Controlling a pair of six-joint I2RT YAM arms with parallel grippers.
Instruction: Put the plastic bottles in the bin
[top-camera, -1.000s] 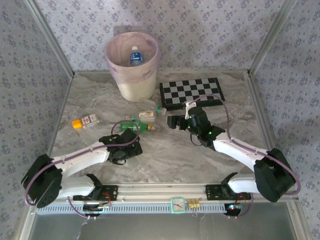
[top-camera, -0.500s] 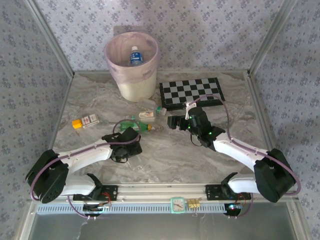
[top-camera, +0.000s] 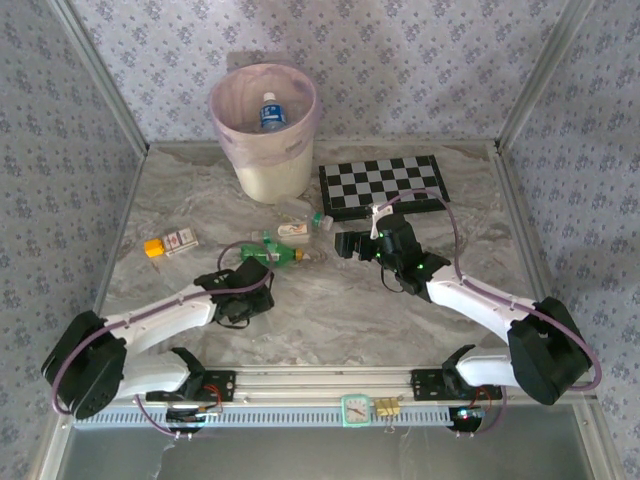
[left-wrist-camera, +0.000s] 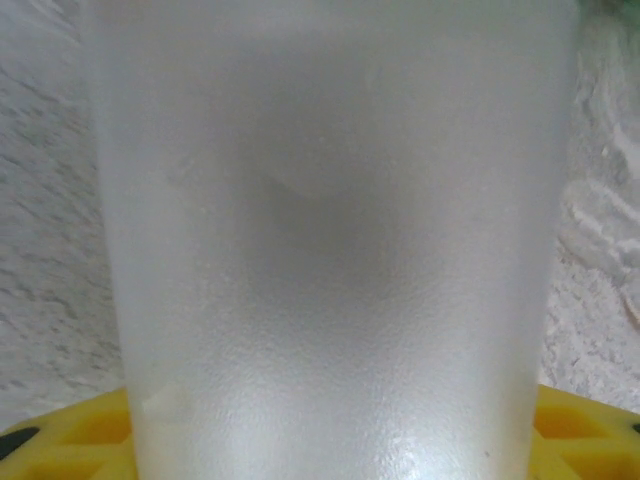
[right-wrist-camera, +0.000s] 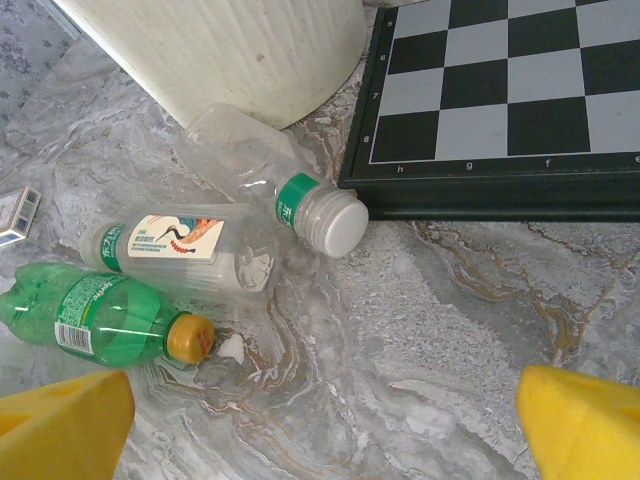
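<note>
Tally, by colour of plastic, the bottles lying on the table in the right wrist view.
Clear: 2 (white-capped bottle, labelled bottle)
Green: 1 (yellow-capped bottle)
Total: 3
A pale patch below the green one is too unclear to count.
</note>
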